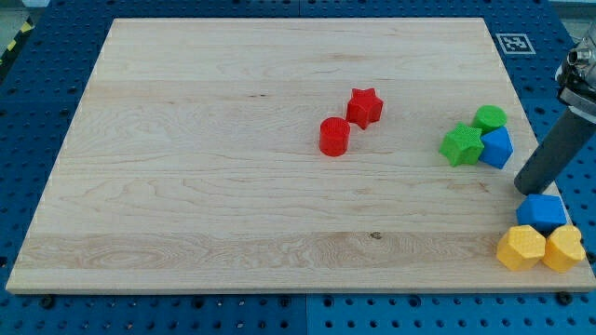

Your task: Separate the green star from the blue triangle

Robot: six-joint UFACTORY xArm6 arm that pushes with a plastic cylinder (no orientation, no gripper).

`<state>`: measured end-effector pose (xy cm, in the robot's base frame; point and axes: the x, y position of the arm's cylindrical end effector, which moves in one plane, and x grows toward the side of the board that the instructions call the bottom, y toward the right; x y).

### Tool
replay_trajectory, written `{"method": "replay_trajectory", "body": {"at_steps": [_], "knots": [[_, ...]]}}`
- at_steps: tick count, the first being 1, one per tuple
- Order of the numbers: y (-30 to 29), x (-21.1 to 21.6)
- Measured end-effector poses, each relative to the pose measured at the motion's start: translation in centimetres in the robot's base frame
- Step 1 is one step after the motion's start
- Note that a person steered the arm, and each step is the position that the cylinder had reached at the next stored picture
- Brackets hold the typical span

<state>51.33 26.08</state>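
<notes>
The green star [461,144] lies near the board's right edge, touching the blue triangle [497,147] on its right. A green round block [490,118] sits just above them, touching both. My tip [523,188] is at the lower end of the dark rod, below and to the right of the blue triangle, a short gap away from it and just above a blue block [541,212].
Two yellow blocks [521,247] [564,247] sit side by side at the board's bottom right corner, under the blue block. A red cylinder [334,136] and a red star [364,107] lie near the board's middle. The wooden board [233,186] ends just right of the blocks.
</notes>
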Motion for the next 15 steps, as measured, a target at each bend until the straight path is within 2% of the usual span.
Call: {"method": "replay_trajectory", "body": {"at_steps": [6,8,9,10,15], "knots": [[0.6,-2.4],[0.6,-8.0],[-2.0,-9.6],[-5.3,-9.7],[-4.2,-7.4]]}}
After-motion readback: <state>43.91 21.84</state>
